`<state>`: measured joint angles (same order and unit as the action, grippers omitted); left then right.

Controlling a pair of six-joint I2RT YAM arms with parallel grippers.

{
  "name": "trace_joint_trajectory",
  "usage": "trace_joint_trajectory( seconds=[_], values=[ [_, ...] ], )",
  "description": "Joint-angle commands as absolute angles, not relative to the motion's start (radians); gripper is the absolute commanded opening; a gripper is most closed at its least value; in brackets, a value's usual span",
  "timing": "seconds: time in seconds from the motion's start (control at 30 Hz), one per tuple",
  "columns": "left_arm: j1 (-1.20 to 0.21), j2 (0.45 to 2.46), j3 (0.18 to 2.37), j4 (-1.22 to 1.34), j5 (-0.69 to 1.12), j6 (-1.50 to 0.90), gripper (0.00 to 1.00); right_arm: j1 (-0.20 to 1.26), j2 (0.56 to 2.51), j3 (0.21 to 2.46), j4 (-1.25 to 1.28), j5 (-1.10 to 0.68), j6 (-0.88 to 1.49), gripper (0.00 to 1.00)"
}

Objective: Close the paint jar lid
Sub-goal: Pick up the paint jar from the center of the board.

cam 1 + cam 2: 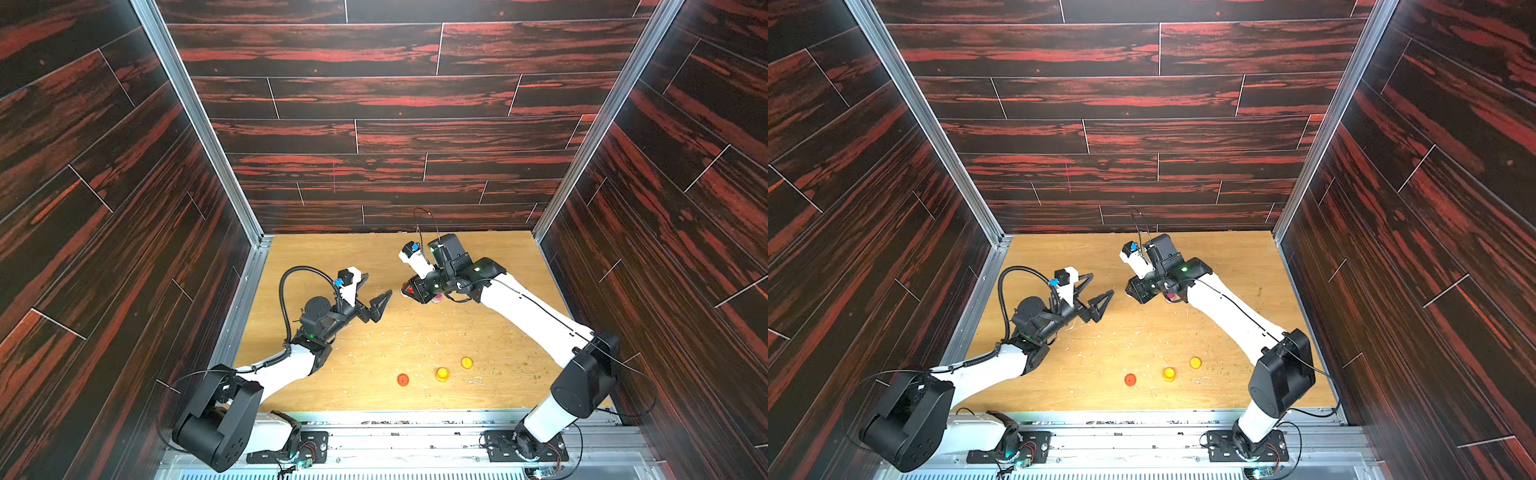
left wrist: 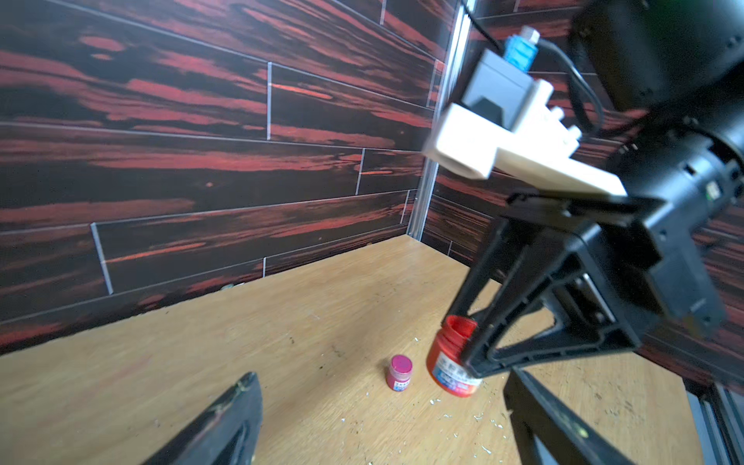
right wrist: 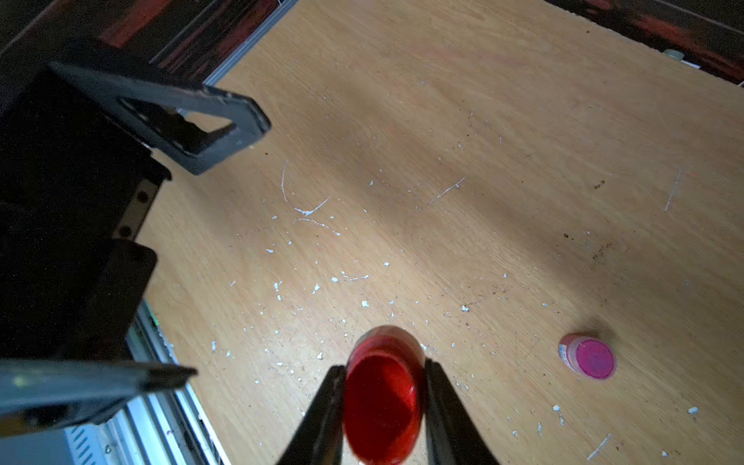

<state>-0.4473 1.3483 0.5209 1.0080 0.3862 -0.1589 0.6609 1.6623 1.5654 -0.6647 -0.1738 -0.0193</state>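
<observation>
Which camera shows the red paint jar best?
The left wrist view: the red paint jar shows body, label and open mouth. The right wrist view shows the open jar from above in the right gripper; both top views mostly hide it.

The paint jar (image 2: 447, 370) is held up above the counter (image 1: 374, 345), between the fingers of the right hand (image 3: 384, 368). A smaller jar (image 2: 399, 372) stands on the counter, and the left hand (image 1: 379, 284) is to their left. Near the front edge a loose lid (image 1: 402, 379), a third jar (image 1: 442, 374) and a second lid (image 1: 466, 362) lie in a row.

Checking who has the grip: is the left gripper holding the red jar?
No, the left gripper hangs open, apart from the red jar.
</observation>
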Motion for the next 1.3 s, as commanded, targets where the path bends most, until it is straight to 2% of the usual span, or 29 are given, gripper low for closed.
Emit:
trace_joint_trajectory(
  seconds=[0.0,0.33,0.63,0.97,1.27],
  values=[
    [-0.471,1.355,0.518,1.063,0.402,-0.056,0.97,0.658,1.687,1.62,-0.736,-0.246,-0.006,0.32],
    [-0.518,1.367,0.535,1.021,0.382,0.03,0.9,0.655,1.705,1.71,-0.789,-0.341,0.037,0.32],
    [-0.529,1.382,0.549,1.023,0.398,0.02,0.76,0.655,1.703,1.709,-0.808,-0.386,0.049,0.32],
    [-0.538,1.385,0.566,0.997,0.408,0.015,0.7,0.656,1.701,1.694,-0.792,-0.425,0.062,0.32],
    [-0.54,1.381,0.569,0.978,0.405,0.021,0.56,0.656,1.698,1.677,-0.782,-0.442,0.071,0.32]
  ],
)
